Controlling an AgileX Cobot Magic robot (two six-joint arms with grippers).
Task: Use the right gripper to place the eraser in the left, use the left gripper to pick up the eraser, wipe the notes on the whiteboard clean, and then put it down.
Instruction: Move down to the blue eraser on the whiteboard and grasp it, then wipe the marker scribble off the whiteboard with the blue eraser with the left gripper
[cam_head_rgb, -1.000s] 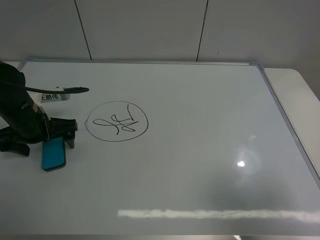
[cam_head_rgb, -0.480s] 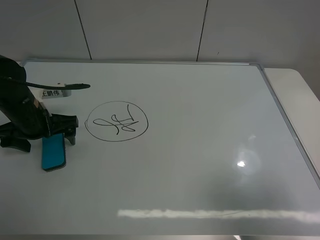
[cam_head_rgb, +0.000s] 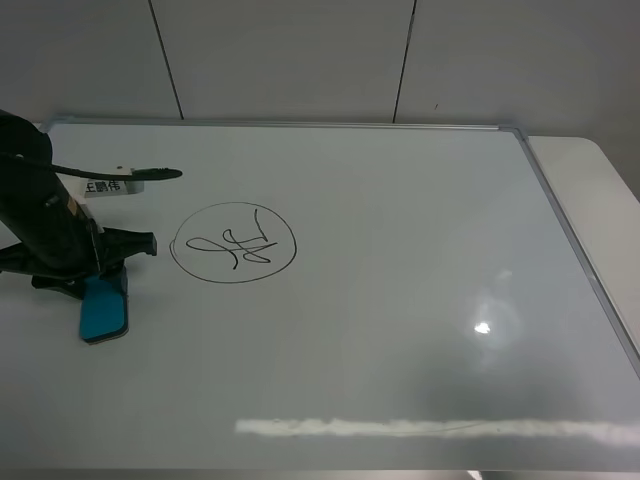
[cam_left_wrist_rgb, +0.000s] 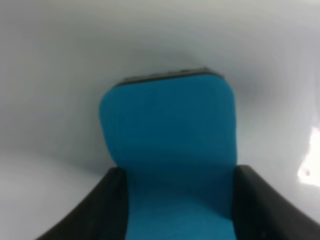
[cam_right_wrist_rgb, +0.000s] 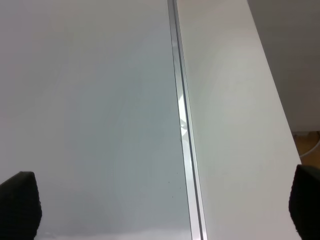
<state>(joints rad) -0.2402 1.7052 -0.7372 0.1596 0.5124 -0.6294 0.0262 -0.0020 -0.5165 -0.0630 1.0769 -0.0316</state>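
Observation:
The teal-blue eraser (cam_head_rgb: 105, 310) lies on the whiteboard (cam_head_rgb: 400, 250) at its left side, left of the circled black notes (cam_head_rgb: 234, 243). My left gripper (cam_head_rgb: 98, 272) is down over the eraser's far end. In the left wrist view its two black fingers (cam_left_wrist_rgb: 92, 210) press against both long sides of the eraser (cam_left_wrist_rgb: 170, 140). The right gripper does not show in the exterior high view. In the right wrist view it (cam_right_wrist_rgb: 161, 205) is wide open and empty above the whiteboard's silver right frame (cam_right_wrist_rgb: 182, 125).
A white table surface (cam_head_rgb: 590, 180) lies beyond the board's right frame. A grey panelled wall (cam_head_rgb: 300, 60) stands behind the board. A looping black cable (cam_head_rgb: 120, 175) and a white labelled block (cam_head_rgb: 112, 186) sit above the left gripper.
The left gripper's fingers, spread wide beside the eraser earlier, have closed in onto its sides. The eraser has shifted slightly to the left.

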